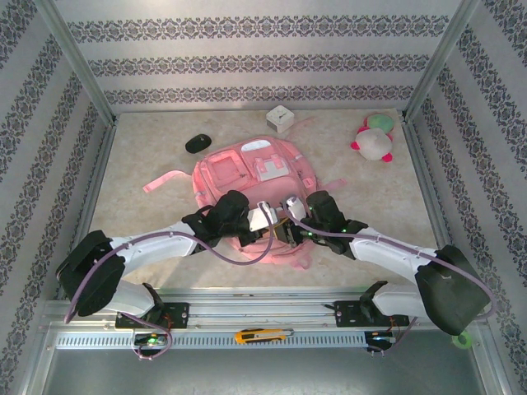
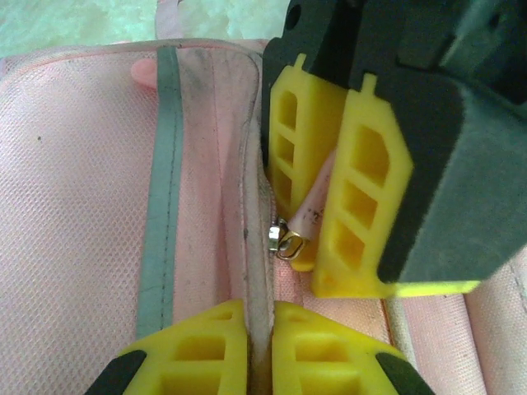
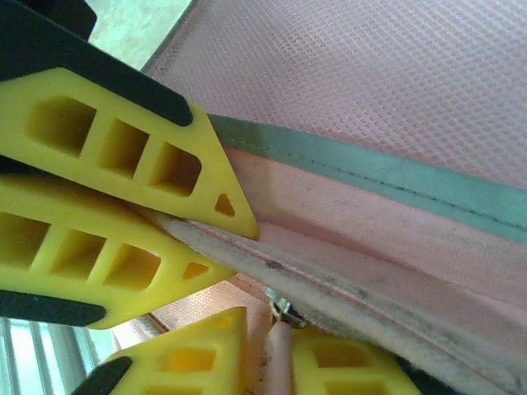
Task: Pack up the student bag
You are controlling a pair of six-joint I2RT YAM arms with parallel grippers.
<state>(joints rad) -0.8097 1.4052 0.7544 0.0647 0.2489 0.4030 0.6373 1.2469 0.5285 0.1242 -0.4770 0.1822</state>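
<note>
L tool clamps student bag, zip edge; R tool closing on zip pull

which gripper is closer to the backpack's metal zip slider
Right gripper: its fingers are closing on the metal slider's pink pull tab. Left gripper pinches the pink fabric backpack's seam beside it.

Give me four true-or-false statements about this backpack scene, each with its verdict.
1. The left gripper pinches the pink backpack at its zip edge. True.
2. The right gripper holds the plush toy. False: it is closing on the pink zipper pull, and the toy lies far off to the right.
3. The black computer mouse lies on the backpack. False: it rests on the table beside it.
4. A white cube sits beyond the backpack. True.
</note>
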